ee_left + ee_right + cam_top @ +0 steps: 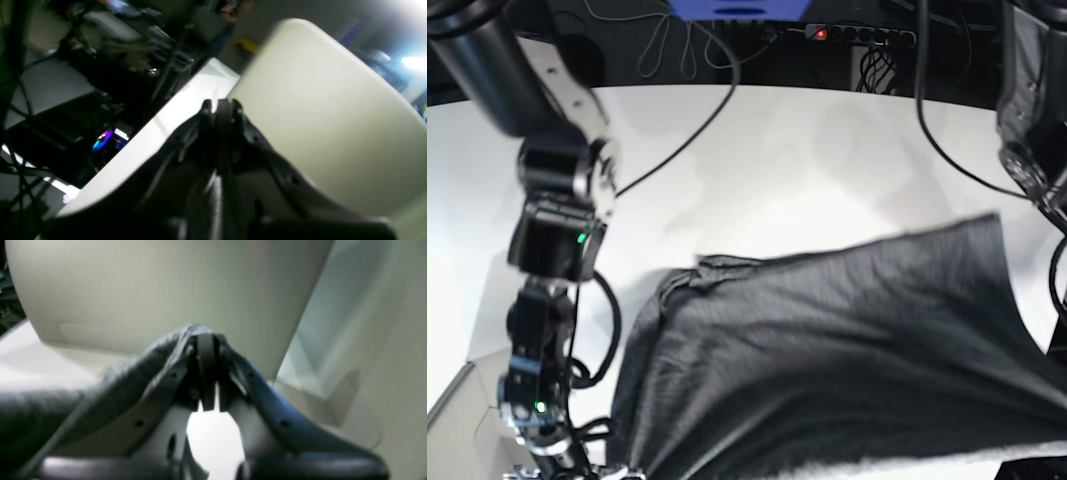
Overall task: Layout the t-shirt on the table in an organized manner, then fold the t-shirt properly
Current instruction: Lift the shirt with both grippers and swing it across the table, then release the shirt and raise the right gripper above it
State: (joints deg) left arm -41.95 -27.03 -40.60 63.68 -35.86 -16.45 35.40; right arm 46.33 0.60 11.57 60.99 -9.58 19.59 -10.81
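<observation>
Two robot arms are mid-layout: the right gripper (207, 340) is clamped on the dark grey t-shirt (827, 350), the left gripper (220, 106) is closed, and the cloth stretched between them above the white table (777, 170) probably needs lowering flat.

Base view: my own grippers fall below the bottom edge, so neither grip shows there. The t-shirt (827, 350) is cut off at 6 o'clock and at 3 o'clock; its hem and sleeves cannot be traced. My left arm (1032, 110) is clipped at 3 o'clock. Right wrist view: my right gripper (207, 340) is blurred, cloth draped over its 9 o'clock finger; how much fabric sits between the tips is unclear. Left wrist view: my left gripper (222, 106) is dark and smeared; whether it pinches anything I cannot tell. Clutter at 10 o'clock is too blurred to name.
</observation>
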